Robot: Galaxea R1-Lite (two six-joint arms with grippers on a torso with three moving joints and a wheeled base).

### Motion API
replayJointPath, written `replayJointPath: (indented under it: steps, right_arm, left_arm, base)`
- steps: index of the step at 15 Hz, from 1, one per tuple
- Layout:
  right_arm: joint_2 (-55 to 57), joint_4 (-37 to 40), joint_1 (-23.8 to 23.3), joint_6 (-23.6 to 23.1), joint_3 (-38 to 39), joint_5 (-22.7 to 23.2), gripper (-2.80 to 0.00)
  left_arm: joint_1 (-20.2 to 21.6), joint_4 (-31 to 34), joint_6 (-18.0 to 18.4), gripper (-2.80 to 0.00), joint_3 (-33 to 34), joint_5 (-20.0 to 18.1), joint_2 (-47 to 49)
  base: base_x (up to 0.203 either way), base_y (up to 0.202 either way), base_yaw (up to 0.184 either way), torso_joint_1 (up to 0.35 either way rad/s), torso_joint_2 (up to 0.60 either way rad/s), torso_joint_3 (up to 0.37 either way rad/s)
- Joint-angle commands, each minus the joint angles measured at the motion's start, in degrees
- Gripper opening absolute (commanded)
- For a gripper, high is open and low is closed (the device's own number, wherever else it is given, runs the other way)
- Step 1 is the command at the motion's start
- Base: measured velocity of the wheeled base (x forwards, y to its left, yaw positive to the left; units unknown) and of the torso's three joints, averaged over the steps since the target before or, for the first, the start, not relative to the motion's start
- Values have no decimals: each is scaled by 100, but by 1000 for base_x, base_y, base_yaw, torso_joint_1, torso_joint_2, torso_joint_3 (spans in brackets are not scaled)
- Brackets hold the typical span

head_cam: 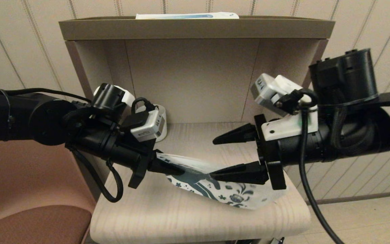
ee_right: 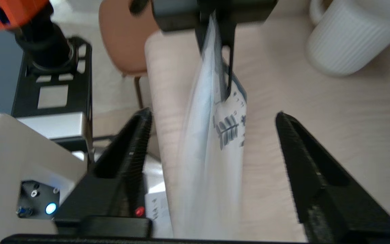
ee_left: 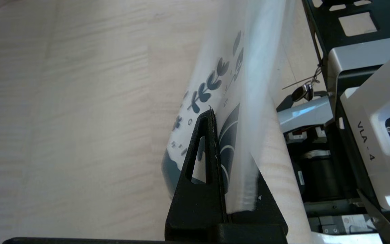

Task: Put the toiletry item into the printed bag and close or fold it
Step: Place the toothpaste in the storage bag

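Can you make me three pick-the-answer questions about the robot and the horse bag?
1. Where is the white mug?
A. at the back of the shelf, behind the left arm
B. on top of the shelf
C. on the floor

2. What colour is the print on the printed bag?
A. red
B. dark teal
C. yellow

3. What is the right gripper doing?
A. pinching the bag
B. holding the mug
C. open, with the bag between its fingers

Answers: 1 A, the mug stands on the shelf by the back wall. 2 B, teal leaves show. 3 C, only the left gripper clamps the bag.
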Motion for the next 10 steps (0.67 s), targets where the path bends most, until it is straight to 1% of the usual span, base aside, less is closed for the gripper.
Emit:
replayJointPath:
  steps: [1, 4, 6, 7, 9, 10]
  right_arm:
    - [-374, 19, -19, 4, -55, 20, 0]
    - [-586, 6, -391, 46, 226, 26, 0]
    - [-781, -7, -778, 51, 597, 113, 0]
    - [-871, -9, -953, 56, 744, 308, 0]
    - [-993, 4, -1467, 88, 1018, 1004, 0]
    - [-1023, 13, -1619, 149, 1060, 1229, 0]
  left_arm:
    - [12, 10, 31, -280, 22, -30, 10]
    - [64, 1, 31, -280, 71, -30, -42]
    - [179, -8, 31, -280, 87, -39, -95]
    - [260, -8, 27, -280, 83, -41, -122]
    - [463, 1, -9, -280, 83, -52, -169]
    - [563, 6, -21, -280, 86, -75, -181]
  base:
    - [0, 0, 0, 0, 0, 0]
    - [0, 0, 0, 0, 0, 0]
    - [0, 0, 0, 0, 0, 0]
    - [0, 0, 0, 0, 0, 0]
    - [0, 0, 0, 0, 0, 0]
    - [0, 0, 0, 0, 0, 0]
